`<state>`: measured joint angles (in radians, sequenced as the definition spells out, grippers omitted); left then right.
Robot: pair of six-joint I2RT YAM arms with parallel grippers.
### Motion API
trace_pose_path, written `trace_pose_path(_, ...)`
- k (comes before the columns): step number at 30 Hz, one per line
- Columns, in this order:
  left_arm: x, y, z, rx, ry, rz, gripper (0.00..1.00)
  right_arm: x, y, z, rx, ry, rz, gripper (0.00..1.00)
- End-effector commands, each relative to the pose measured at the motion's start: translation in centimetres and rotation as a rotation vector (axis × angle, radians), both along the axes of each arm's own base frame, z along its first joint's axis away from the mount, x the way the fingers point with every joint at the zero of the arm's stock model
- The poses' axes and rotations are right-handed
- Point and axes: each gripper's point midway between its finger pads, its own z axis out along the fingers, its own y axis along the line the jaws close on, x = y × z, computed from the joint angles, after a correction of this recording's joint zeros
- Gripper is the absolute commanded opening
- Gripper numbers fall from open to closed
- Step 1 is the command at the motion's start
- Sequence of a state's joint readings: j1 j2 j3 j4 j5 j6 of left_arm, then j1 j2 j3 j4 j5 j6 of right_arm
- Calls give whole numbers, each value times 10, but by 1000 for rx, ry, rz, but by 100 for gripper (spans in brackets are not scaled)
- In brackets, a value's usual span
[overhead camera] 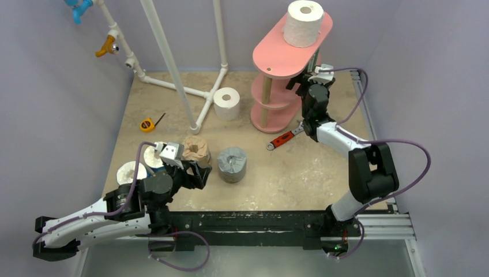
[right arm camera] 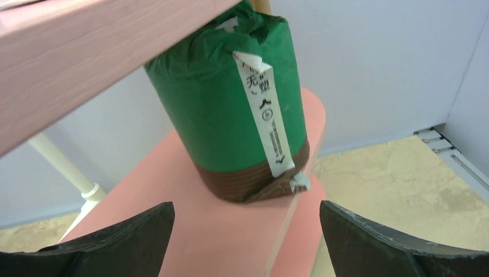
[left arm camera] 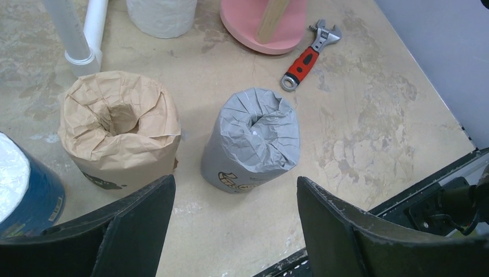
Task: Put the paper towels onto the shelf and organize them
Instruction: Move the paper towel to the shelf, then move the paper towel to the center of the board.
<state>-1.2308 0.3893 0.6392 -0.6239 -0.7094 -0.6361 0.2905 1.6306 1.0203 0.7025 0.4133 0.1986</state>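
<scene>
Jaws spread, both empty: right gripper (right arm camera: 245,218) should back straight off green roll (right arm camera: 225,109) on shelf (right arm camera: 161,176), left gripper (left arm camera: 235,199) centre grey roll (left arm camera: 254,138).

Straight ahead between the jaws of my right gripper (right arm camera: 245,206), the green-wrapped roll (right arm camera: 213,104) carries a white strip label (right arm camera: 266,115). At its top are characters that look like 无 and 塑, then a circled mark, then print too fine to read. Beyond the jaws of my left gripper (left arm camera: 235,180), the grey roll (left arm camera: 254,138) and the tan roll (left arm camera: 118,127) bear dark marks low down, unreadable.
</scene>
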Motion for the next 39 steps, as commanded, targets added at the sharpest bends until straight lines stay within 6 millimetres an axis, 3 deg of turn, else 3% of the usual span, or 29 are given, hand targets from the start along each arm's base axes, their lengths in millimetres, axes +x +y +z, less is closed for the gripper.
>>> trace_pose_path(1, -1, -5, 4, -40, 1, -10, 76, -30, -3, 35, 63, -88, -18, 99)
trace_pose_path(6, -2, -8, 4, -43, 9, -17, 76, -74, -8, 20, 87, -28, -19, 99)
trace_pose_path(20, -1, -1, 11, -107, 27, 27, 76, -198, -8, 10, 215, 232, 85, 99)
trace_pose_path(23, 2, 3, 11, -129, 28, 71, 76, -226, -14, 3, 391, 217, 79, 99)
trace_pose_path(26, 7, 13, 9, -175, 57, 167, 79, -253, 8, 10, 529, 157, 260, 99)
trace_pose_path(28, 9, 17, 7, -187, 70, 204, 85, -271, 29, 12, 497, 126, 435, 99)
trace_pose_path(31, 10, 17, 4, -186, 81, 218, 88, -278, 48, 1, 488, 164, 542, 99)
trace_pose_path(35, 9, 18, -1, -155, 96, 223, 92, -270, 68, -41, 367, 441, 575, 99)
trace_pose_path(39, 10, 24, -7, -100, 99, 247, 97, -266, 80, -44, 253, 501, 573, 99)
